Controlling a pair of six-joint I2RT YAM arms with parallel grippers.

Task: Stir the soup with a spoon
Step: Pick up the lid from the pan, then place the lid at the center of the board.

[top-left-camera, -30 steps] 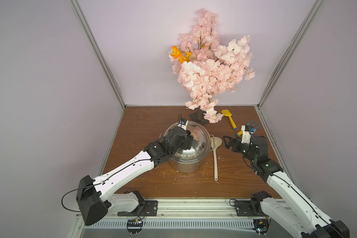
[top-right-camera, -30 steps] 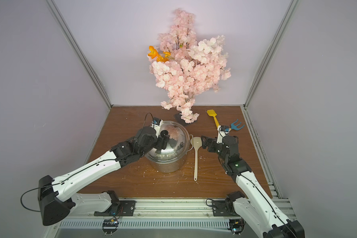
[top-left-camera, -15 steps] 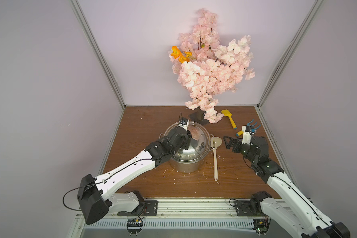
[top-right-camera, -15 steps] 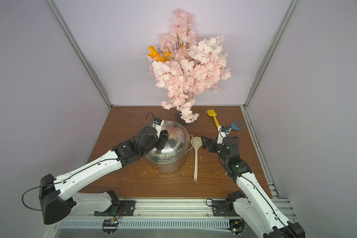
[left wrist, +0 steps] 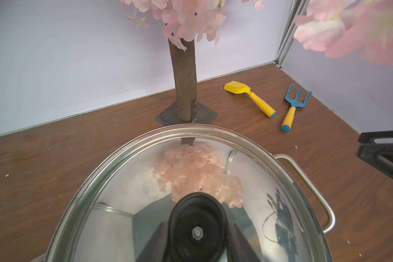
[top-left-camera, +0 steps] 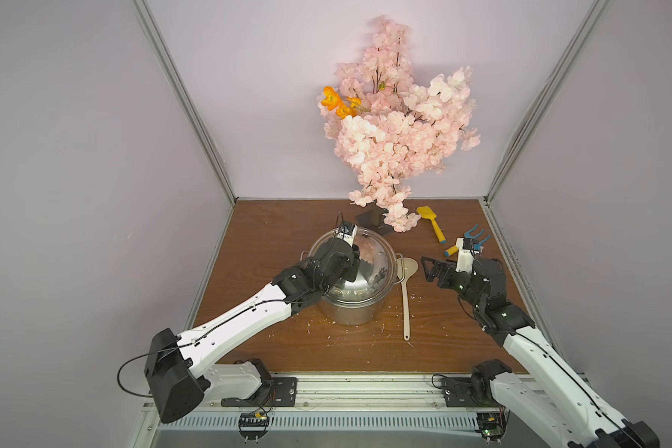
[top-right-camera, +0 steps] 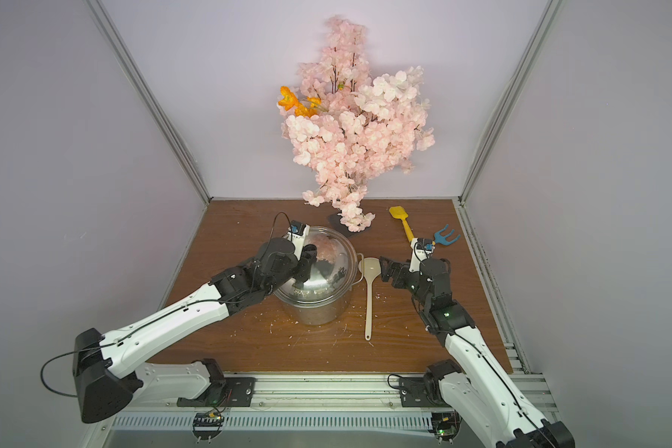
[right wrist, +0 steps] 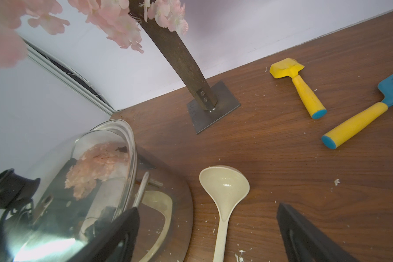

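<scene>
A steel pot (top-left-camera: pixel 350 314) stands mid-table under a domed lid (top-left-camera: pixel 369 271) with a black knob (left wrist: pixel 197 211). The soup is hidden beneath that lid. My left gripper (left wrist: pixel 196 229) sits over the lid's centre, a finger pressed against each side of the knob. The spoon (top-left-camera: pixel 405 298), a cream ladle, lies flat on the table just right of the pot, bowl pointing to the back. In the right wrist view the spoon (right wrist: pixel 225 188) runs between the spread fingers of my right gripper (right wrist: pixel 208 208), which hangs open above it, holding nothing.
A pink blossom tree on a metal base plate (top-left-camera: pixel 367 221) stands behind the pot. A yellow toy shovel (top-left-camera: pixel 431 223) and a blue rake (top-left-camera: pixel 476 236) lie at the back right. Walls close in on three sides. White crumbs dot the wood.
My left gripper's jaws have closed in on the lid's knob. The right arm, the spoon and the pot have stayed where they were.
</scene>
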